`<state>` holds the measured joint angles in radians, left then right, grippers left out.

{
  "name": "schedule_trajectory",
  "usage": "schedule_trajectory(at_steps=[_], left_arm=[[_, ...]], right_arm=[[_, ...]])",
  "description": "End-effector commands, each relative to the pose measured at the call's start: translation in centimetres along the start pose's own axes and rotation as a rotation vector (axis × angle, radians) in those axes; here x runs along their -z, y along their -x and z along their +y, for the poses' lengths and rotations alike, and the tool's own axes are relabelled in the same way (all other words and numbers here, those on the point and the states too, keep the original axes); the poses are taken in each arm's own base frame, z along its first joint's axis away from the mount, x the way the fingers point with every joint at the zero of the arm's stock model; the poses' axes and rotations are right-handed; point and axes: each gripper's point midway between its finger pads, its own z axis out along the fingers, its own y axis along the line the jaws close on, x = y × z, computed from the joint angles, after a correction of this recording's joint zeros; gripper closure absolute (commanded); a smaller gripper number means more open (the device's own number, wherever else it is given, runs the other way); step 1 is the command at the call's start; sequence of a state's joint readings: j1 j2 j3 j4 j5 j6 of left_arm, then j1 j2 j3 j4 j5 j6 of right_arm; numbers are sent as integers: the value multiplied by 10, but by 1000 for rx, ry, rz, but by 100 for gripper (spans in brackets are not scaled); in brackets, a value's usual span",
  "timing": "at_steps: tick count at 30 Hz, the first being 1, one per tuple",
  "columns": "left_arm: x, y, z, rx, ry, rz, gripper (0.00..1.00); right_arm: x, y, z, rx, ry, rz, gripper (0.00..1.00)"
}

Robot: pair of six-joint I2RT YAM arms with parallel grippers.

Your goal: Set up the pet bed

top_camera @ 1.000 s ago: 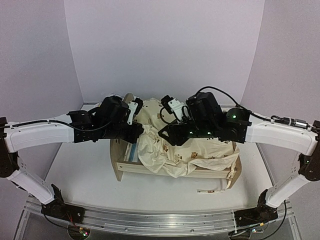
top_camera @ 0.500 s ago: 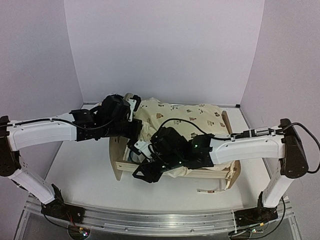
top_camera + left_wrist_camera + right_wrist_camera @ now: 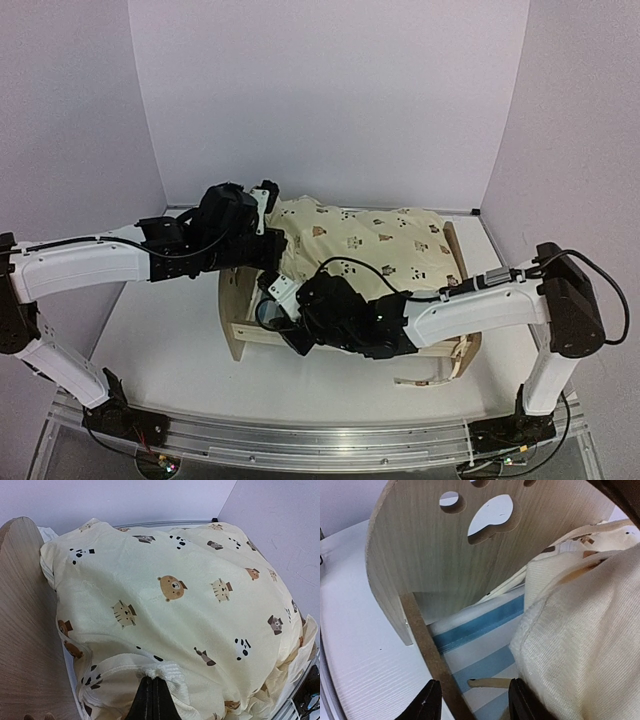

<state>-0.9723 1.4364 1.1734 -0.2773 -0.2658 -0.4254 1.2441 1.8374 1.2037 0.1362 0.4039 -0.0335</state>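
Note:
The pet bed stands mid-table, a light plywood frame. Its end board with paw-print cutouts and blue-and-white striped base show in the right wrist view. The cream animal-print quilt lies spread over the bed. My left gripper is at the bed's left end, shut on the quilt's ruffled edge. My right gripper is open and empty at the bed's front left corner. Its fingers straddle the front side rail, with the quilt bunched beside it.
A loose cream strap lies on the white table by the bed's front right corner. The far end board is at the right. Walls close in behind and at both sides.
My right arm left the top of the quilt and swung down to the bed's front left corner, open. The quilt now lies flatter across the bed. My left gripper kept its hold.

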Motion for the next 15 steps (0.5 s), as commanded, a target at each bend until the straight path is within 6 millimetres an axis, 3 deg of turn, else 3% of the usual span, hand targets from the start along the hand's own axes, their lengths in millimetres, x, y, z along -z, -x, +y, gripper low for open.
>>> schedule_trajectory(at_steps=[1, 6, 15], left_arm=[[22, 32, -8, 31, -30, -84, 100], [24, 32, -7, 35, -31, -89, 100], [26, 32, -5, 36, -26, -94, 100]], right_arm=[[10, 33, -47, -12, -193, -103, 52], [13, 35, -60, -26, -186, -107, 52], [-7, 35, -51, -15, -111, -102, 56]])
